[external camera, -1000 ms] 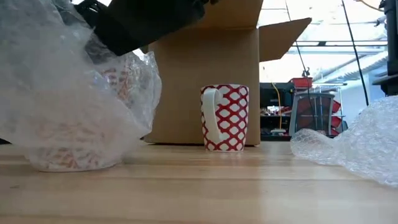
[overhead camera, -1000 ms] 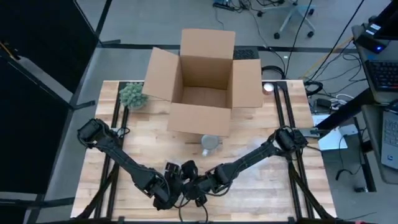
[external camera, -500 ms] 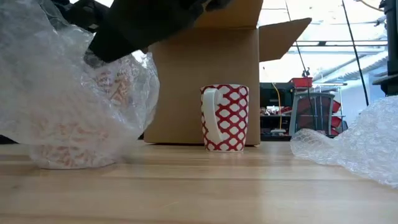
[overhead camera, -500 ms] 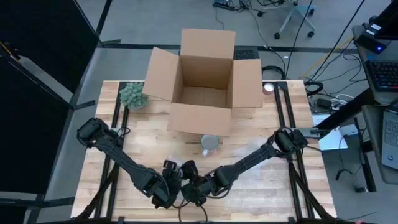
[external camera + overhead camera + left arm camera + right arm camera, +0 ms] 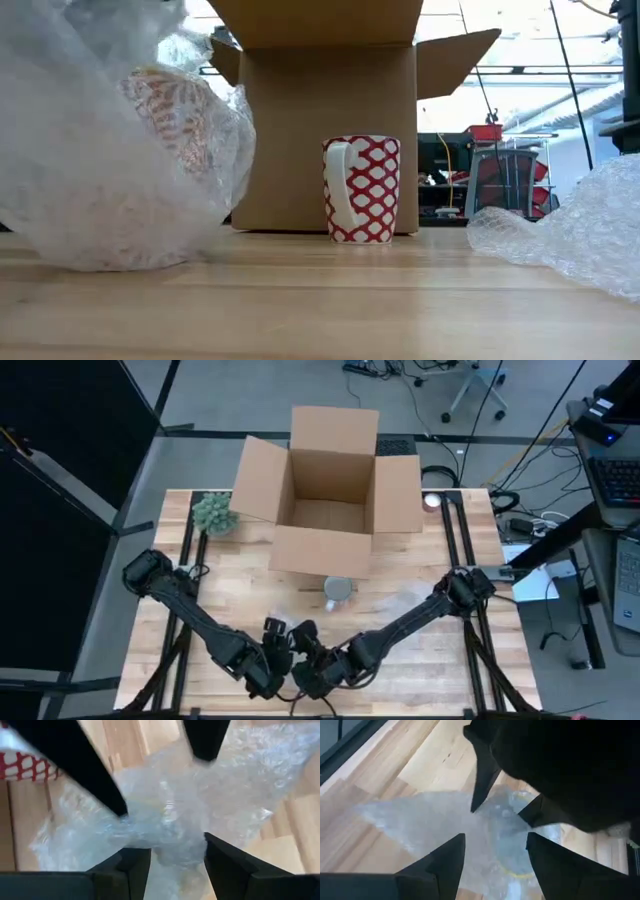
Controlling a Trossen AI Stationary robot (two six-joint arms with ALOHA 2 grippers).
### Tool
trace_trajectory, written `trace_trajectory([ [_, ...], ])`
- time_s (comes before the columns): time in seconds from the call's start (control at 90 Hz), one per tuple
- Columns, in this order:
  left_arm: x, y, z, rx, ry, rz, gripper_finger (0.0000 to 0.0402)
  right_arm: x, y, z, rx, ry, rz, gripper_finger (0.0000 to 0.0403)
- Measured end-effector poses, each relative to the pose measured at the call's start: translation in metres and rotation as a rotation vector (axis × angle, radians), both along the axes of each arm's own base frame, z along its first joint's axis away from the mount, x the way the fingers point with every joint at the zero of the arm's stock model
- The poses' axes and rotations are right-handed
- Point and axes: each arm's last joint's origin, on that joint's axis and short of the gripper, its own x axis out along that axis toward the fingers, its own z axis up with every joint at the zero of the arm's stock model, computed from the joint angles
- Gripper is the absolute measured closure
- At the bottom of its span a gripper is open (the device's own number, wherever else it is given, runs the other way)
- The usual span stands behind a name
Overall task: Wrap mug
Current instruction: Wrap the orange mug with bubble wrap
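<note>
Gone from the low view, both arms bunch at the counter's near edge. Left gripper and right gripper jaws straddle bubble wrap; its mug tilts, while the bare mug stands upright.

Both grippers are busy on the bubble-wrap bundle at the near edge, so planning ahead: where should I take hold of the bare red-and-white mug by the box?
Probably best by the rim, from straight above. The mug stands upright and open-topped, just in front of the cardboard box, which blocks a side approach from behind. Its handle faces the near edge as a second option.
</note>
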Motion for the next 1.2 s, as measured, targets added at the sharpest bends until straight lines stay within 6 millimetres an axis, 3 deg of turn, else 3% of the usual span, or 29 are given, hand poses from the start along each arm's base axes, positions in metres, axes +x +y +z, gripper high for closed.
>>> trace_trajectory([
  [0.267,0.001,-0.001,0.018,0.008,0.005,0.001,0.0240,0.008,-0.006,0.001,0.061,-0.057,-0.029,0.0204],
  [0.489,-0.004,0.002,0.014,0.029,0.076,0.020,0.0240,0.024,-0.014,-0.021,0.109,-0.041,-0.048,0.0204],
  [0.989,-0.025,0.007,0.017,0.116,0.208,0.068,0.0240,0.026,-0.028,-0.031,0.121,0.023,-0.115,0.0204],
  [1.2,-0.042,0.006,0.043,0.082,0.148,0.079,0.0240,0.030,-0.033,-0.035,0.171,0.043,-0.120,0.0204],
])
